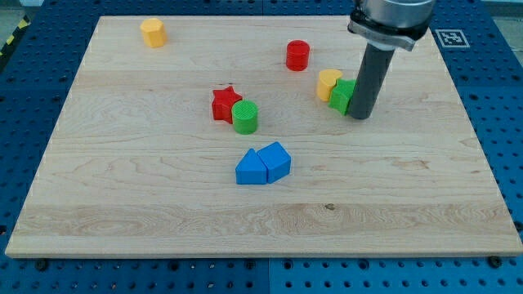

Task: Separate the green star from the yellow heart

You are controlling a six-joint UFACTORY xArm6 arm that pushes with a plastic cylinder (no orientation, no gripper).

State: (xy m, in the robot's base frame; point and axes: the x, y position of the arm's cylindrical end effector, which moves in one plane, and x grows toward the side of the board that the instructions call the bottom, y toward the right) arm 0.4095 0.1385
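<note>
The green star (342, 95) sits right of the board's middle, touching the yellow heart (328, 84) on its upper left. My tip (360, 116) rests on the board right against the green star's right side, partly hiding it. The dark rod rises from there to the view's top.
A red cylinder (297, 55) stands up-left of the heart. A red star (224, 104) and a green cylinder (245, 118) touch near the middle. Two blue blocks (263, 164) lie below them. A yellow block (153, 33) sits at top left. The wooden board (122, 204) ends at blue surround.
</note>
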